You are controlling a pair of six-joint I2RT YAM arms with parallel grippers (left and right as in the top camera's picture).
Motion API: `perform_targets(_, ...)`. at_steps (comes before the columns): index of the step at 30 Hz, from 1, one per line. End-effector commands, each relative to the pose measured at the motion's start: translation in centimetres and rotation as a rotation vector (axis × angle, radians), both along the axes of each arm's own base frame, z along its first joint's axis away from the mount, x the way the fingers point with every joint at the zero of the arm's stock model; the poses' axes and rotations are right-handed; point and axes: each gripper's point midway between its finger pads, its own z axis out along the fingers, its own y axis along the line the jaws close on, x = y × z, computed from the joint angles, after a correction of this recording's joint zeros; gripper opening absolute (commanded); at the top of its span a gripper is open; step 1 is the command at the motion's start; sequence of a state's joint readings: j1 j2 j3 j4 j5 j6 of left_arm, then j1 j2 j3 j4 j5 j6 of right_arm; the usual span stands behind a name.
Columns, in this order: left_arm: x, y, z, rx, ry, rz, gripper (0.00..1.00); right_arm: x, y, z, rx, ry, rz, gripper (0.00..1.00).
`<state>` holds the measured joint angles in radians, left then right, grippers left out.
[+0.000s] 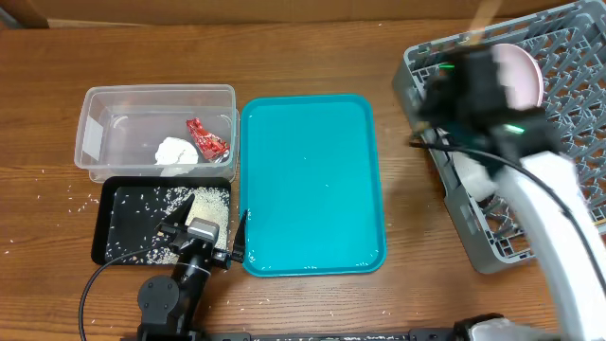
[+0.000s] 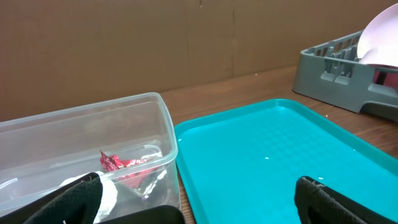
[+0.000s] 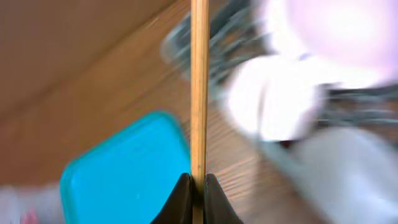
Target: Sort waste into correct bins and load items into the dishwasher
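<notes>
We see clear tub at 10 o'clock, red wrapper and tissue wad inside; rice on black tray at 8. Our left gripper hangs over tray's right end, jaws wide apart. Right gripper at 2 over dish rack, pinching chopstick.

This is a robot test bench dressed as a kitchen, not a real one. A bare wood-grain table fills the overhead view. A plain brown cardboard wall closes off the top of the left wrist view. Robot arms with a black cable rise from the lower edge. The kitchenware looks like props: a grey dish rack upper right, a teal tray at centre, and a clear tub and black tray left.
</notes>
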<state>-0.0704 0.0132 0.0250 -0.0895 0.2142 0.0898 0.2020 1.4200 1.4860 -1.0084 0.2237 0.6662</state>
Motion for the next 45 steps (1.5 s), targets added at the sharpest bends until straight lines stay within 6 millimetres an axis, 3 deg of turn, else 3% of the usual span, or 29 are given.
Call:
perform_targets(1,-0.1,-0.1,0.0,0.020,-0.011,-0.008,1.00,-2.1,-8.6,0.8,-0.028,0.010,-0.302,0.04)
perform_targets(6,0.0,-0.1,0.0,0.020,-0.011,-0.008,1.00,-8.0,-19.3,-2.3,0.010,0.186,-0.696,0.04)
perform_targets(9,0.0,-0.1,0.0,0.020,-0.011,-0.008,1.00,-11.9,-23.7,-3.7,0.034,0.274,-0.864,0.04)
perform_targets(12,-0.1,-0.1,0.0,0.020,-0.011,-0.008,1.00,-13.5,-25.5,-4.6,0.019,0.344,-0.870,0.04)
perform_targets(17,0.0,-0.1,0.0,0.020,-0.011,-0.008,1.00,-14.5,-25.6,-7.3,0.013,0.466,-0.836,0.04)
perform_targets(22,0.0,-0.1,0.0,0.020,-0.011,-0.008,1.00,-15.7,-25.7,-11.6,0.000,0.562,-0.848,0.04)
perform_targets(30,0.0,-0.1,0.0,0.020,-0.011,-0.008,1.00,-15.5,-25.6,-12.4,0.007,0.556,-0.846,0.04)
perform_targets(35,0.0,-0.1,0.0,0.020,-0.011,-0.008,1.00,-16.3,-25.0,-15.1,0.016,0.594,-0.841,0.04)
perform_targets(36,0.0,-0.1,0.0,0.020,-0.011,-0.008,1.00,-16.3,-24.9,-15.2,0.022,0.597,-0.837,0.05)
perform_targets(37,0.0,-0.1,0.0,0.020,-0.011,-0.008,1.00,-16.1,-24.6,-15.1,0.041,0.596,-0.825,0.27)
perform_targets(38,0.0,-0.1,0.0,0.020,-0.011,-0.008,1.00,-16.1,-24.3,-14.9,0.060,0.597,-0.818,0.40)
perform_targets(39,0.0,-0.1,0.0,0.020,-0.011,-0.008,1.00,-15.9,-23.8,-14.4,0.085,0.593,-0.806,0.45)
perform_targets(42,0.0,-0.1,0.0,0.020,-0.011,-0.008,1.00,-14.4,-22.6,-12.1,0.115,0.534,-0.706,0.50)
perform_targets(45,0.0,-0.1,0.0,0.020,-0.011,-0.008,1.00,-12.4,-19.7,-8.0,0.144,0.399,-0.556,0.52)
